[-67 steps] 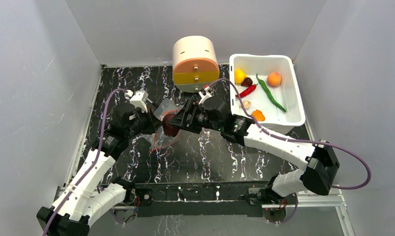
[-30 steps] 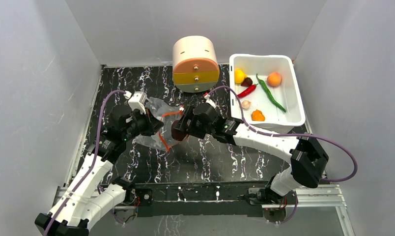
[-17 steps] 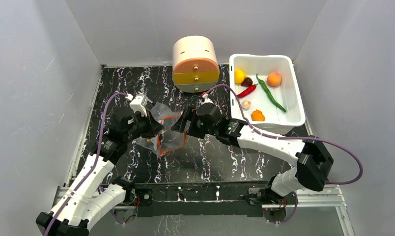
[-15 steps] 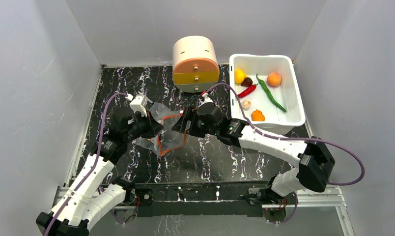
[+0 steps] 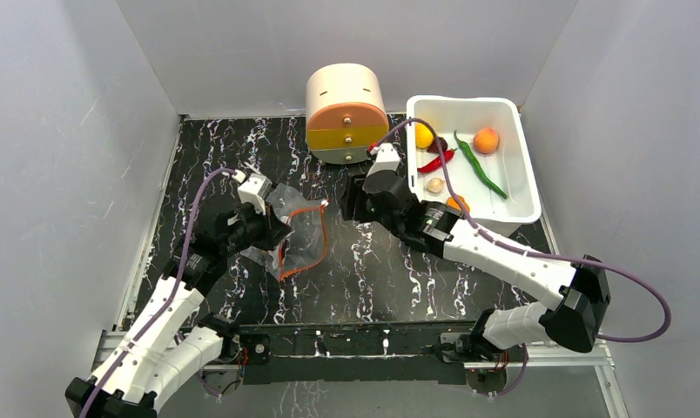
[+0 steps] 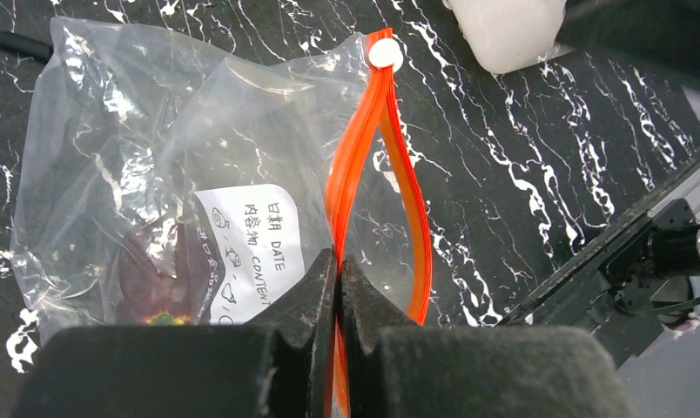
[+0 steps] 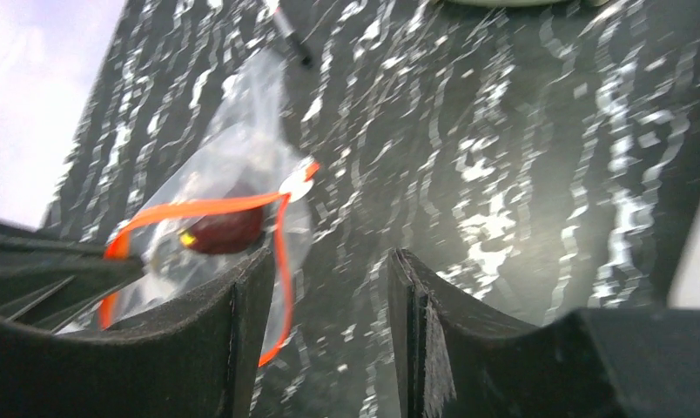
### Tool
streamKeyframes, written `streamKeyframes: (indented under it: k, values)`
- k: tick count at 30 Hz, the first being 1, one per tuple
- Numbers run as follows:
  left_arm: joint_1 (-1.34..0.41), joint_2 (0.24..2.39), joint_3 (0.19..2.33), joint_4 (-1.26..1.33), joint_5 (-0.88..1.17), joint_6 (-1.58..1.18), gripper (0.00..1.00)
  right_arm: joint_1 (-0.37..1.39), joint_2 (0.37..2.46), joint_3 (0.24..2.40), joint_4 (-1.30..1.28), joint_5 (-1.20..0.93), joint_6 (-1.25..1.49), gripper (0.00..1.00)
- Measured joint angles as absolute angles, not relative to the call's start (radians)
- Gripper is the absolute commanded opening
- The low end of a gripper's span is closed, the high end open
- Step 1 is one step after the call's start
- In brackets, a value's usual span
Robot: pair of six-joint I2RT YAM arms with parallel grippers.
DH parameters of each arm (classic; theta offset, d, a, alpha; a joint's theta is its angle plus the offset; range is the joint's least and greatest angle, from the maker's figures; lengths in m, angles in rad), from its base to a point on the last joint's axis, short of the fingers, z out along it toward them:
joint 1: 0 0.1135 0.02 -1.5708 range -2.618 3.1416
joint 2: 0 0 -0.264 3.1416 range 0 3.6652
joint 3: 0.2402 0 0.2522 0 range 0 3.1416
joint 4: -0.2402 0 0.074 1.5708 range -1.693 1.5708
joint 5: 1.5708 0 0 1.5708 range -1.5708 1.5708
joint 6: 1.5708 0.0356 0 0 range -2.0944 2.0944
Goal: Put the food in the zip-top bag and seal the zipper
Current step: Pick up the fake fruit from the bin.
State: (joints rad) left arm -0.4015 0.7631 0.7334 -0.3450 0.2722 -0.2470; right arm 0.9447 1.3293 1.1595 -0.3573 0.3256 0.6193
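Observation:
The zip-top bag [image 5: 301,228] lies left of centre with its mouth gaping. My left gripper [image 5: 279,235] is shut on one lip of the orange-red zipper [image 6: 360,148], and the jaws pinch the strip [image 6: 339,258]. A dark maroon piece [image 6: 165,277] sits inside the bag [image 7: 233,170] and also shows in the right wrist view [image 7: 225,232]. My right gripper [image 5: 350,198] hangs open and empty to the right of the bag [image 7: 329,270]. The rest of the food lies in the white tub [image 5: 525,174]: lemon [image 5: 424,134], orange fruit [image 5: 486,139], red chili [image 5: 440,160], green chili [image 5: 480,165], beige bulb [image 5: 434,185].
A round wooden drawer unit [image 5: 346,113] stands at the back centre, just behind my right wrist. An orange piece [image 5: 458,204] in the tub is partly covered by my right arm. Grey walls close in the black marbled table [image 5: 373,279] on three sides.
My right gripper carried a dark maroon piece into the bag's mouth, let it go, and drew back right toward the tub. The left gripper kept its hold on the zipper.

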Motion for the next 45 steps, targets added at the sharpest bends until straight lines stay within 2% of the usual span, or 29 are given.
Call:
streamKeyframes:
  k: [4,10,16,20,25,29,31,39,45]
  values:
    - [-0.402,0.762,0.73,-0.344,0.285,-0.199,0.0,0.858,1.324,1.205,-0.396,0.379,0.506,0.48]
    - [-0.402,0.709,0.682,-0.329,0.292,-0.175,0.0,0.575,1.331,1.281,-0.418,0.38,0.423,0.49]
    - [-0.402,0.683,0.676,-0.329,0.279,-0.171,0.0,0.374,1.357,1.279,-0.34,0.387,0.416,0.52]
    - [-0.402,0.668,0.673,-0.327,0.27,-0.17,0.0,0.262,1.438,1.266,-0.234,0.326,0.421,0.54]
    - [-0.402,0.665,0.672,-0.324,0.27,-0.165,0.0,0.14,1.633,1.294,-0.168,0.231,0.455,0.6]
    - [-0.402,0.663,0.672,-0.321,0.271,-0.16,0.0,0.088,1.798,1.345,-0.146,0.176,0.471,0.53]
    - [-0.402,0.657,0.671,-0.321,0.271,-0.157,0.0,0.077,1.866,1.366,-0.13,0.158,0.468,0.53]
    - [-0.402,0.622,0.669,-0.314,0.27,-0.157,0.0,0.062,2.041,1.488,-0.051,0.048,0.442,0.7]
    - [-0.402,0.653,0.669,-0.316,0.27,-0.156,0.0,0.059,2.092,1.546,-0.019,0.015,0.393,0.76]
